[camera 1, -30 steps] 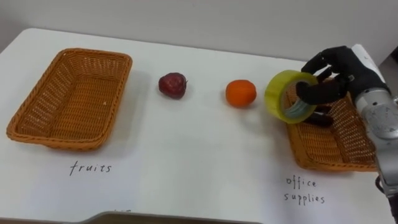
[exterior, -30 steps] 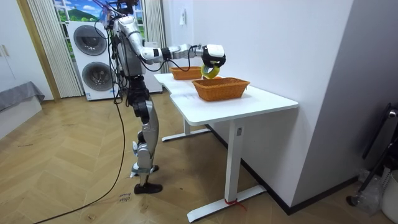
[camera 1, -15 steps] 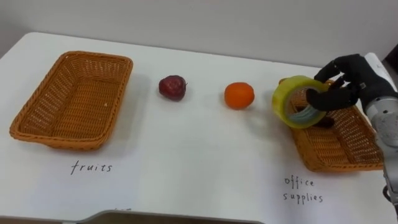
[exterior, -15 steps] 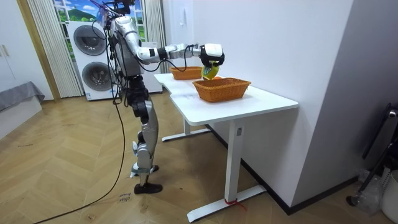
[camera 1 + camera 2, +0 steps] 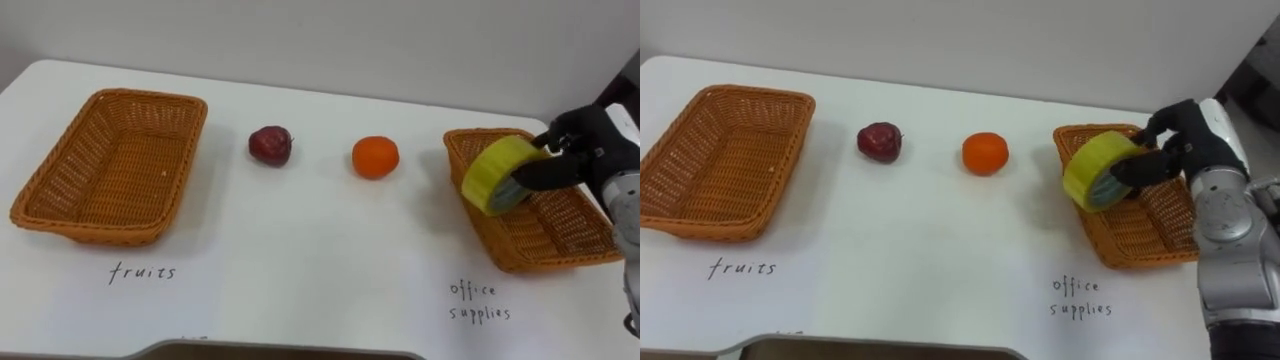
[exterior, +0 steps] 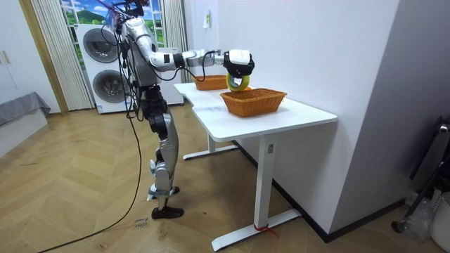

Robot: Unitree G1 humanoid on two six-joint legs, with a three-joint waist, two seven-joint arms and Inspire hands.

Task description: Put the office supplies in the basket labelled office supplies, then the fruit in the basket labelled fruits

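Currently held: right hand (image 5: 585, 152) curled round the tape (image 5: 496, 176).
Relation: tape tilted on edge over the left rim of the supplies basket (image 5: 560, 245); hand to its right, above the basket.
Change: tape hung outside that rim, nearer the orange (image 5: 375, 157); now carried inward.

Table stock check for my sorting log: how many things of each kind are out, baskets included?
Baskets: 2 (fruits basket, office supplies basket)
Fruit: 2 (apple, orange)
Tape roll: 1, held in the right hand
Total: 5
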